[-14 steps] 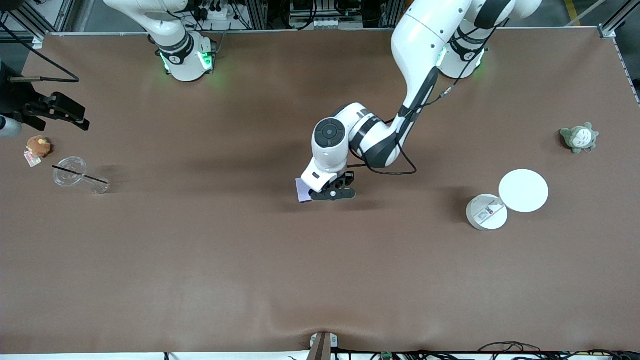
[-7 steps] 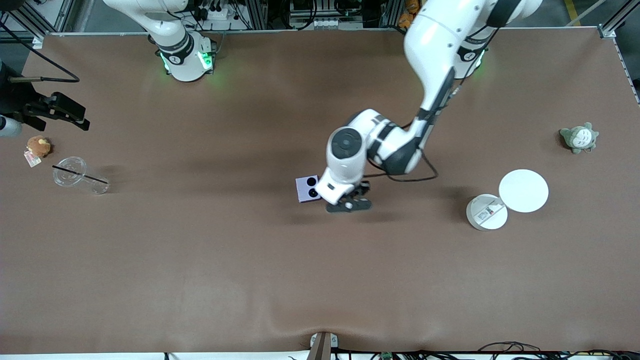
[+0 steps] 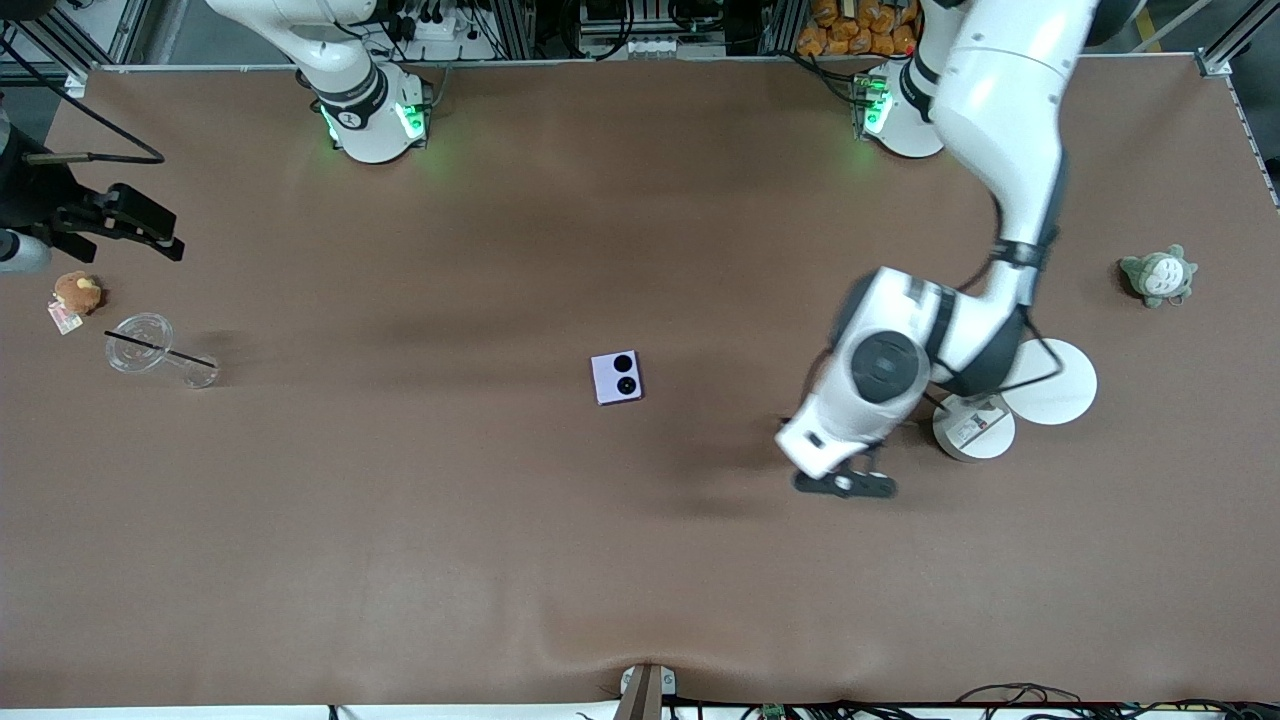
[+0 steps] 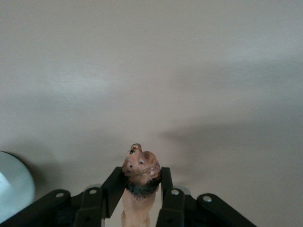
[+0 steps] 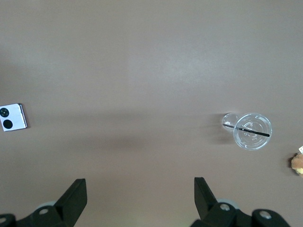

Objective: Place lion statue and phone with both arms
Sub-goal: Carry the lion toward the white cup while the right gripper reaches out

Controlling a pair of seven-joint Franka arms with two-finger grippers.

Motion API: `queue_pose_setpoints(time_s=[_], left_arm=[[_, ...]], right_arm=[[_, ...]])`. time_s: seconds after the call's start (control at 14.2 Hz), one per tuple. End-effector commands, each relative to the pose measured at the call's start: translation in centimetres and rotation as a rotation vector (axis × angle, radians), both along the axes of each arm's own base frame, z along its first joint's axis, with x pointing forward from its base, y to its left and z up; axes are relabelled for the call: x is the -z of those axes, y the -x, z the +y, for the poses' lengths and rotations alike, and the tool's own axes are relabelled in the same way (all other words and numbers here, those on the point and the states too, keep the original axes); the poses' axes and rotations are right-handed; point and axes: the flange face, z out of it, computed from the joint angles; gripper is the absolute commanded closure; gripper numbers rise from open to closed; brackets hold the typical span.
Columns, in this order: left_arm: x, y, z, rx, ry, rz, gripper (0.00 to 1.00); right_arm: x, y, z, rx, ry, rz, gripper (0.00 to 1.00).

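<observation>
Brown table [image 3: 400, 560], seen from above. Lion statue [image 4: 140, 172] clamped head-up between the fingers [image 4: 171, 208] of the left gripper [image 3: 845, 484], in the air over bare table just beside the smaller white disc [image 3: 974, 424]. Phone [image 3: 616, 377] flat near mid-table, camera circles up, well apart from that gripper, toward the right arm's end. Larger white disc [image 3: 1062, 385] touching the smaller one; grey-green plush [image 3: 1158, 275] farther from the front camera. Right gripper [image 5: 139, 198] spread wide, empty, waiting above the table. Clear cup [image 3: 140, 343] with black straw [image 3: 160, 348], and brown plush [image 3: 77, 292], at the right arm's end.
</observation>
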Motion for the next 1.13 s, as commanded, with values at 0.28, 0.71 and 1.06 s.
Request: queue_pose_setpoints(time_s=[0.28, 0.71, 1.06], left_arm=[[3.7, 1.2, 7.0, -0.004, -0.032, 0.103, 1.00], [4.1, 3.1, 9.5, -0.025, -0.043, 0.125, 1.00], [4.6, 3.7, 10.8, -0.008, -0.045, 0.067, 1.00]], right_arm=[[3.7, -3.4, 2.4, -0.056, 0.007, 0.070, 0.00], [9.3, -6.4, 4.9, -0.097, 0.000, 0.154, 0.00], [12.5, -8.0, 4.8, -0.092, -0.015, 0.190, 0.00]])
